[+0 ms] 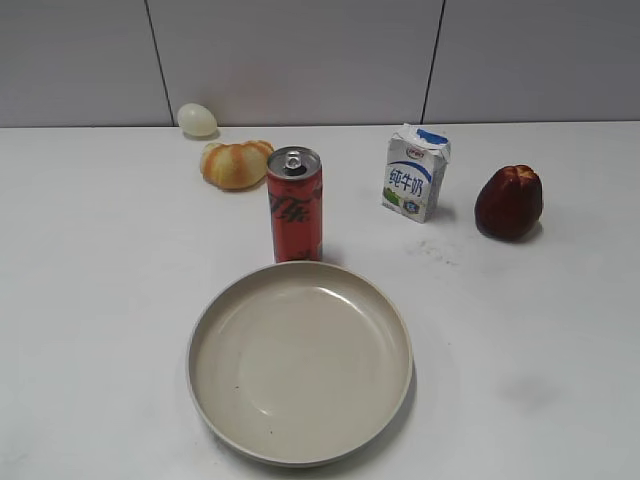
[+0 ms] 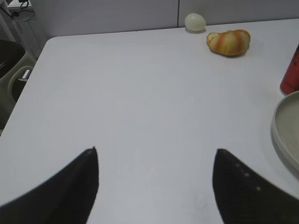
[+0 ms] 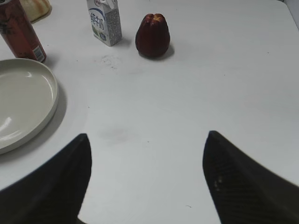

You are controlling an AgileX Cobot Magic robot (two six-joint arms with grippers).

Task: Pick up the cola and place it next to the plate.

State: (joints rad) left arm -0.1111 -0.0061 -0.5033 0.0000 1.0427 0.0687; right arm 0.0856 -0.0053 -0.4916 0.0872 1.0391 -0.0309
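Observation:
The cola (image 1: 295, 205) is a tall red can with a silver top. It stands upright just behind the far rim of the large cream plate (image 1: 215, 395). It also shows in the right wrist view (image 3: 21, 32) and at the right edge of the left wrist view (image 2: 291, 74). The plate shows in the right wrist view (image 3: 44, 109) and the left wrist view (image 2: 280, 135). My left gripper (image 2: 155, 154) is open and empty over bare table, left of the plate. My right gripper (image 3: 147, 140) is open and empty, right of the plate. Neither gripper shows in the exterior view.
A white-and-blue milk carton (image 1: 416, 172) and a dark red fruit (image 1: 509, 203) stand at the back right. An orange bread roll (image 1: 235, 164) and a pale egg (image 1: 197, 119) lie at the back left. A chair (image 2: 11, 70) stands beyond the table's left edge.

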